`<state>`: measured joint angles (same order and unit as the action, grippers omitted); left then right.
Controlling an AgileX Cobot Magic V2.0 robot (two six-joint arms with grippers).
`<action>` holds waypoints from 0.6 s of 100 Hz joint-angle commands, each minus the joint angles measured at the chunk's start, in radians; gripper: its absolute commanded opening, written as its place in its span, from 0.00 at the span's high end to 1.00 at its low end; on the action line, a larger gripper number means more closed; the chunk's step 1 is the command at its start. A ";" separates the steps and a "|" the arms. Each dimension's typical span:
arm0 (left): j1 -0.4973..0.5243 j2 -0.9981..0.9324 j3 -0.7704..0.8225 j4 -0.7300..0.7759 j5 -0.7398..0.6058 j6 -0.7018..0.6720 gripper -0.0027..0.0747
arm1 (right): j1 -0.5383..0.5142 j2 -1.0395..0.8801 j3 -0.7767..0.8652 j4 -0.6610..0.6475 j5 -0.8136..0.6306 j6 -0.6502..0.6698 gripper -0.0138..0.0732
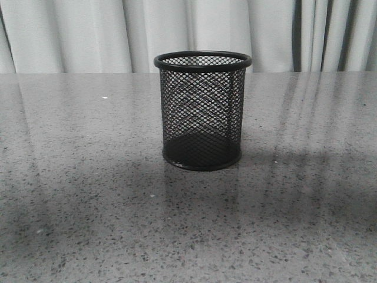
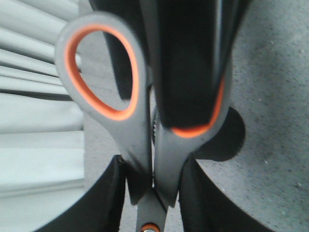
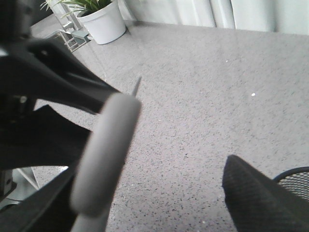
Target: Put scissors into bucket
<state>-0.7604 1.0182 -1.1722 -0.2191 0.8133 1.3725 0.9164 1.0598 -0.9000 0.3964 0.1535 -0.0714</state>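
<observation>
The bucket (image 1: 202, 112), a black wire-mesh cup, stands upright and empty at the table's middle; its rim also shows in the right wrist view (image 3: 295, 180). No gripper shows in the front view. In the left wrist view my left gripper (image 2: 154, 195) is shut on the scissors (image 2: 140, 140) just above the pivot, orange-lined handle loops pointing away from it. A dark blurred shape covers most of one loop. In the right wrist view my right gripper (image 3: 149, 193) is open, with a grey scissors handle (image 3: 106, 154) edge-on close to one finger.
The grey speckled table (image 1: 82, 177) runs back to pale curtains (image 1: 76, 35). In the right wrist view a white pot with a plant (image 3: 104, 24) stands beyond the table's far corner, and my left arm (image 3: 43, 96) fills one side.
</observation>
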 commanded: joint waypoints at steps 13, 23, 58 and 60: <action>-0.026 -0.032 -0.028 -0.038 -0.107 -0.008 0.94 | -0.008 0.027 -0.072 0.053 -0.120 -0.012 0.34; -0.026 -0.032 -0.028 -0.040 -0.107 -0.008 0.94 | -0.008 0.030 -0.082 0.053 -0.123 -0.012 0.64; -0.026 -0.080 -0.028 -0.101 -0.135 -0.027 0.58 | -0.050 0.017 -0.086 0.056 -0.030 -0.012 0.92; -0.026 -0.087 -0.028 -0.103 -0.144 -0.048 0.53 | -0.064 0.011 -0.088 0.056 -0.006 -0.012 0.92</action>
<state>-0.7693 0.9915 -1.1660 -0.2137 0.7459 1.3729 0.9086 1.0934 -0.9570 0.4605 0.1609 -0.0719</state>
